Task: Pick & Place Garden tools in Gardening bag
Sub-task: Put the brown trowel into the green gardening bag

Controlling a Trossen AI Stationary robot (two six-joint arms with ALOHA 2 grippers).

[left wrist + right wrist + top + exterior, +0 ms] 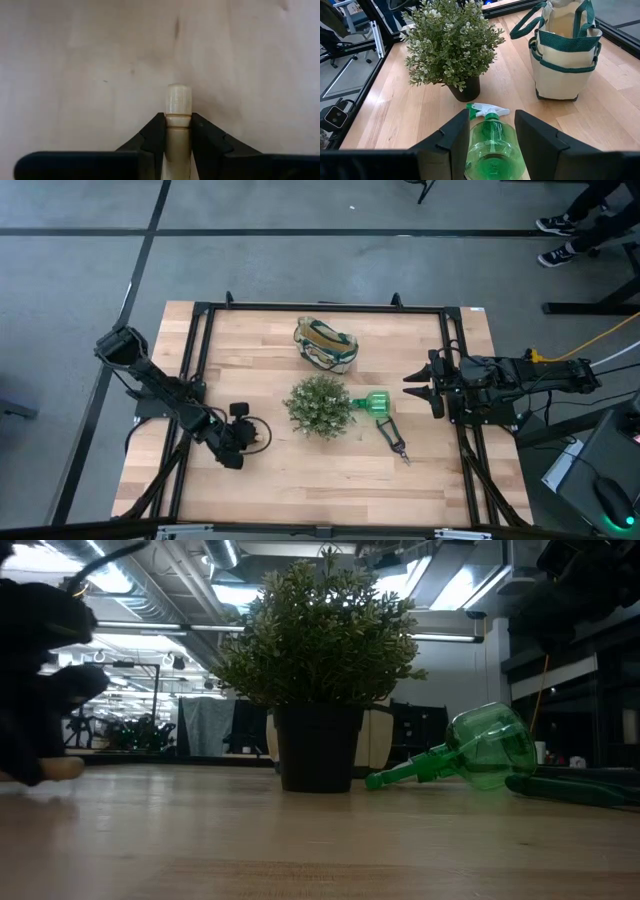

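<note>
Left wrist view, left gripper (178, 137) clamping pale wooden handle (178, 107), its rounded end pointing forward beyond the fingertips

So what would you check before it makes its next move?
1. Grip: the left end effector is closed on the wooden handle: ok.
2. Handle lifted clear of the table: cannot tell.
3. The bag stands upright with its mouth open: ok.
4. Other arm out of the way: the right end effector is open and empty at the table's right side, pointing at the spray bottle: ok.
5. Route to the bag: the plant stands just in front of the bag, so I would guess the path is tight: cannot tell.
6. All tools packed: the bottle and shears lie on the table: not ok.
</note>
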